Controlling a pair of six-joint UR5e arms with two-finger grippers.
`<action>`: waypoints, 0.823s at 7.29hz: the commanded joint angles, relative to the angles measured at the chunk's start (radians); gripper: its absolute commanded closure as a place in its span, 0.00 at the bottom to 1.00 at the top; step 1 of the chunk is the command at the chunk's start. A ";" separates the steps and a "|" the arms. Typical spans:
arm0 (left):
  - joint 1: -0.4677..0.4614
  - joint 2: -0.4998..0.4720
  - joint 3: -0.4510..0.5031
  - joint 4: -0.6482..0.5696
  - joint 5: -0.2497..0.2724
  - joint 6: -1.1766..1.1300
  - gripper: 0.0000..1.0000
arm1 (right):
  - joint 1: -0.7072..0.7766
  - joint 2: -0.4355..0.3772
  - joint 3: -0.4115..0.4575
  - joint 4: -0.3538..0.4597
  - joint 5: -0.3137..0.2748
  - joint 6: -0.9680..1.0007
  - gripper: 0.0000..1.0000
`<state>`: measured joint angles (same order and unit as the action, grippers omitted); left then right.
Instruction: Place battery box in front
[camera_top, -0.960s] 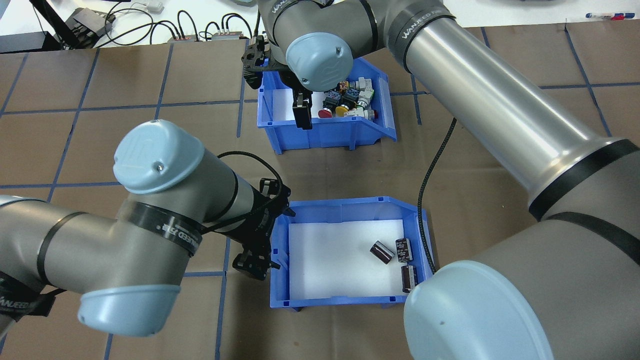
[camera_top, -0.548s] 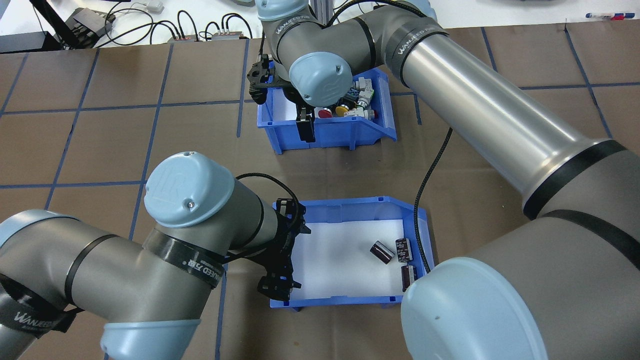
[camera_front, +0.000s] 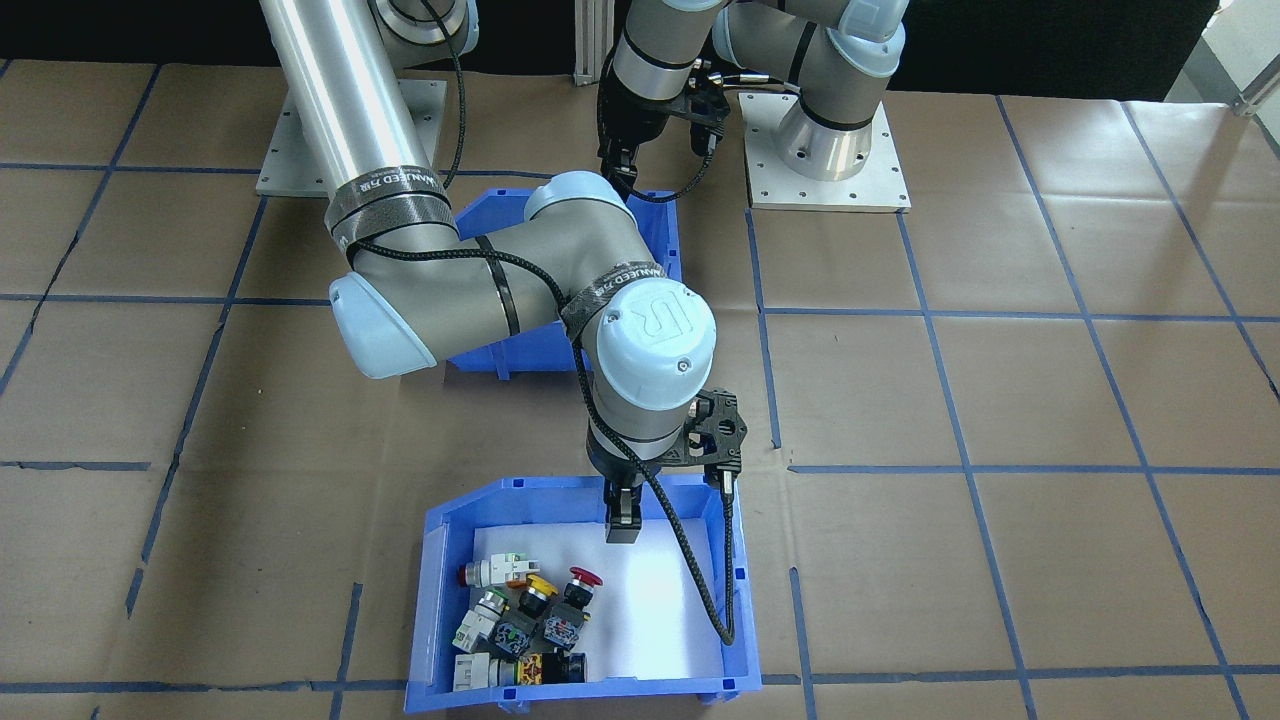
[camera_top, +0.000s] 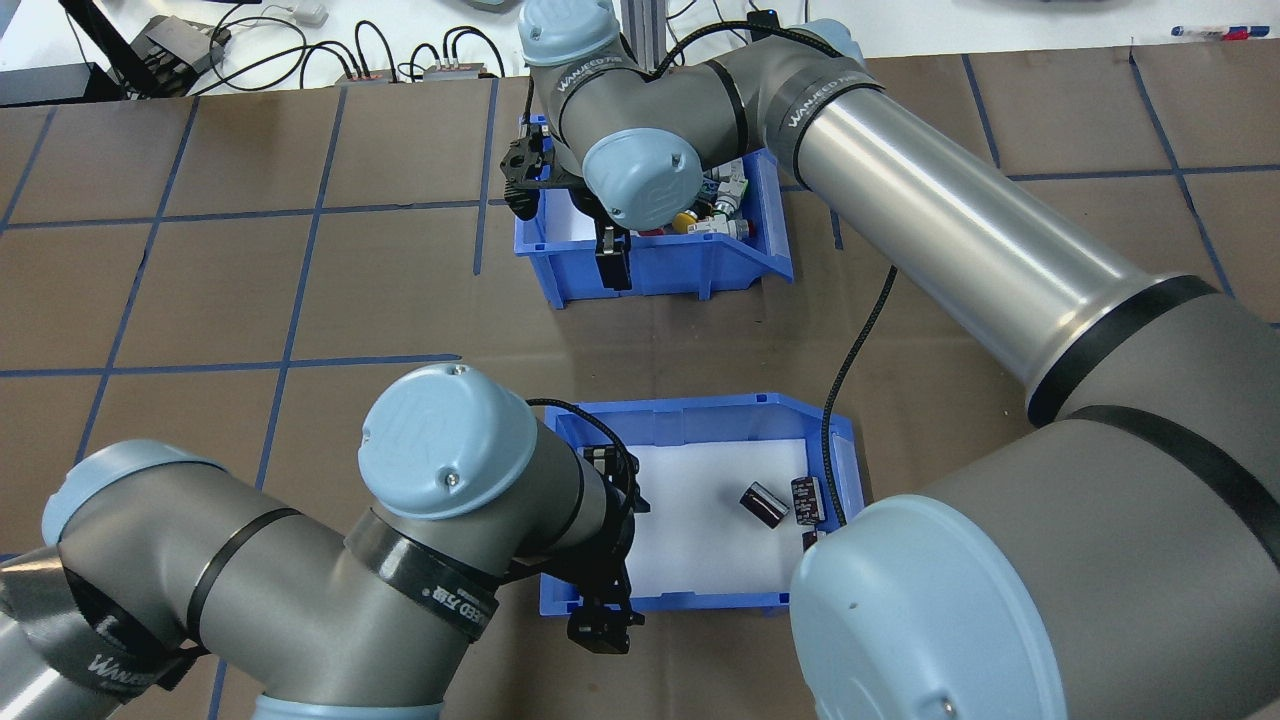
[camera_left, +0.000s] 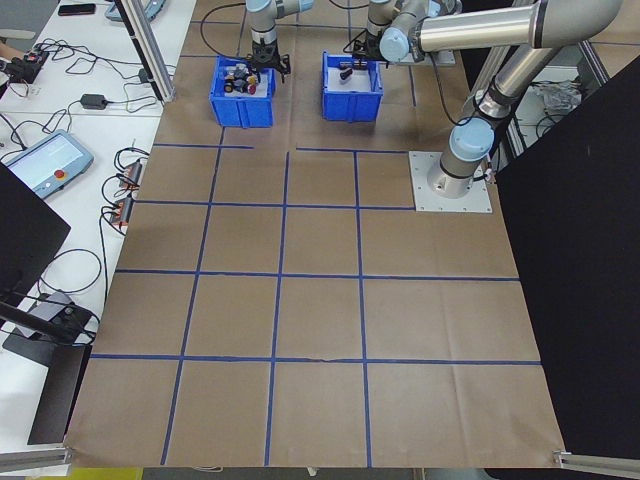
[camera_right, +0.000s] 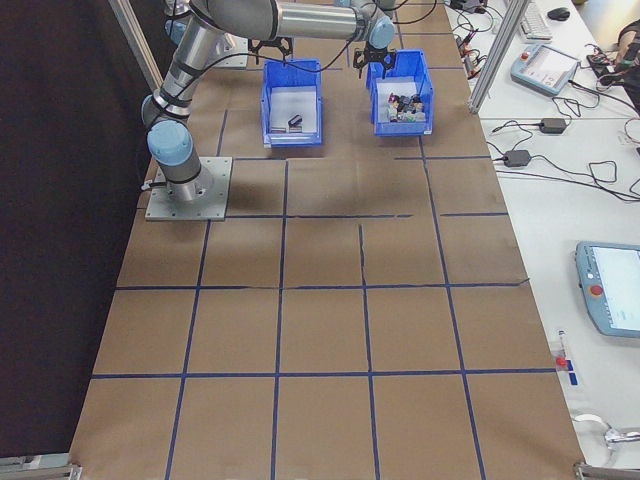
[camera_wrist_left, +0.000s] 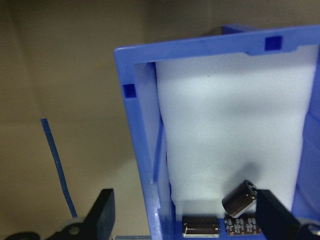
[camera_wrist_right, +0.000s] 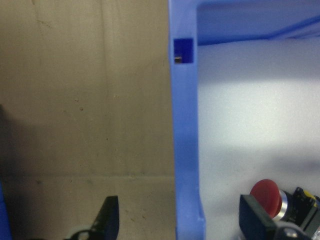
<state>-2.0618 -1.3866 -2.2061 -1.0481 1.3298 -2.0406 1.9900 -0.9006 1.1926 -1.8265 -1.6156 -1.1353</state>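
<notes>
The left gripper has moved onto the battery box, and is now standing spread astride its side wall, gripping nothing. The box is lying lengthwise across the table, nearer the robot than the switch bin. The right gripper, farther out, is straddling that bin's wall, unclenched.

Battery box sits nearer my base; switch bin beyond it, well apart. Three cells lie at box's right end. Switches crowd bin's right half, seen from my side. My left gripper straddles box's near wall; right gripper straddles bin's near wall.
</notes>
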 joint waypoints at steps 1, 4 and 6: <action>-0.021 0.000 -0.075 0.147 0.002 -0.103 0.00 | 0.000 0.000 -0.002 -0.023 -0.003 -0.001 0.73; -0.057 -0.003 -0.087 0.152 0.029 -0.148 0.00 | -0.011 -0.014 -0.017 -0.082 -0.040 -0.044 1.00; -0.075 -0.041 -0.087 0.155 0.038 -0.150 0.00 | -0.037 -0.059 -0.037 -0.070 -0.073 -0.067 1.00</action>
<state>-2.1259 -1.4011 -2.2931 -0.8965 1.3613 -2.1861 1.9686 -0.9310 1.1672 -1.9012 -1.6665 -1.1826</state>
